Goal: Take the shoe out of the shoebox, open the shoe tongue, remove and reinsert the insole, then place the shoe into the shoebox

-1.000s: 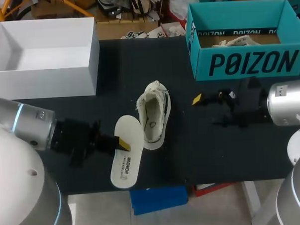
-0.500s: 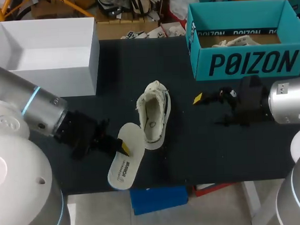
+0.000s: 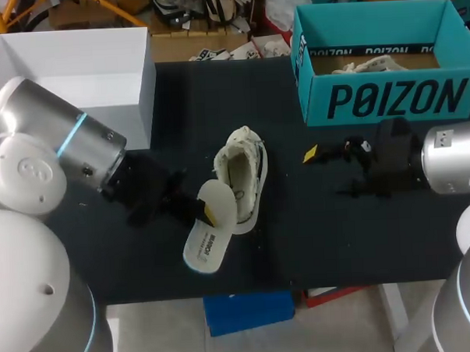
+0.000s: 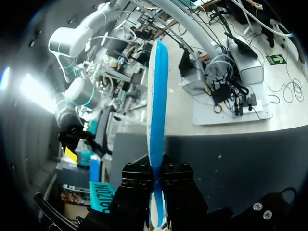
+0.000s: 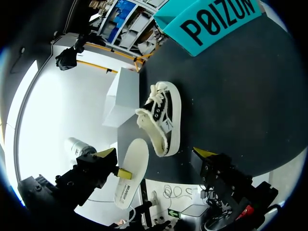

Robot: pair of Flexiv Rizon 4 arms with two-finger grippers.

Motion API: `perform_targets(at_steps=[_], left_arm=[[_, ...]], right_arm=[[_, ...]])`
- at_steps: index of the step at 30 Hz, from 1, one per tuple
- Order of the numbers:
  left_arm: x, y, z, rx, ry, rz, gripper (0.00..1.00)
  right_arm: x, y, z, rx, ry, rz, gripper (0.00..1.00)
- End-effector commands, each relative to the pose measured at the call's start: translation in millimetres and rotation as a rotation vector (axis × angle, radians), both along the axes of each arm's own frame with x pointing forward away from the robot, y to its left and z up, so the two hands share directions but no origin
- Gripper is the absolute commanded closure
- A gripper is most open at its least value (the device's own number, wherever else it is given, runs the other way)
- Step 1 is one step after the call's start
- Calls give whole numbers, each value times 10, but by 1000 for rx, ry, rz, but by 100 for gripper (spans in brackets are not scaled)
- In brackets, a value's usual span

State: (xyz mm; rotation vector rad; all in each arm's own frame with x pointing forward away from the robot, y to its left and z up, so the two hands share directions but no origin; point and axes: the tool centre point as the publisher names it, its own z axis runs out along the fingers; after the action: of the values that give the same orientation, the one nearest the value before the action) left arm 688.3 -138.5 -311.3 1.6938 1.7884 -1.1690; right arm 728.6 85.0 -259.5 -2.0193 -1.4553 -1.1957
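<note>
- insole (image 4: 156, 96) edge-on, its gripped middle partly hidden inside left gripper (image 4: 156, 174)
- shoe (image 3: 242, 166) near end partly covered by insole
- shoebox (image 3: 388, 99) contents mostly hidden behind front wall

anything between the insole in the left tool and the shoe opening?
Nothing visible. The insole, pinched in the left tool, is right beside the open mouth of the shoe; the right tool stands apart.

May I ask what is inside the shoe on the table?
Only a bare footbed; the insole is out, in the left gripper. Its toe is hidden under laces.
</note>
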Motion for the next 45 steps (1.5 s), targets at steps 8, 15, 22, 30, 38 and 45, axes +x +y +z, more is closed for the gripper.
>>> perform_targets(at_steps=[8, 15, 22, 30, 38, 45], left_arm=[[227, -182, -215, 7, 36, -16, 100], [328, -217, -294, 13, 49, -22, 100], [431, -290, -354, 10, 52, -32, 100], [553, -339, -416, 12, 55, -34, 100], [668, -362, -461, 11, 61, -21, 100], [719, -394, -514, 7, 63, -15, 100]], right_arm=[[-4, 7, 6, -3, 2, -1, 0], [-4, 7, 6, -3, 2, -1, 0], [-4, 7, 6, -3, 2, -1, 0], [-4, 7, 6, -3, 2, -1, 0], [-4, 7, 6, -3, 2, -1, 0], [-4, 7, 6, -3, 2, -1, 0]])
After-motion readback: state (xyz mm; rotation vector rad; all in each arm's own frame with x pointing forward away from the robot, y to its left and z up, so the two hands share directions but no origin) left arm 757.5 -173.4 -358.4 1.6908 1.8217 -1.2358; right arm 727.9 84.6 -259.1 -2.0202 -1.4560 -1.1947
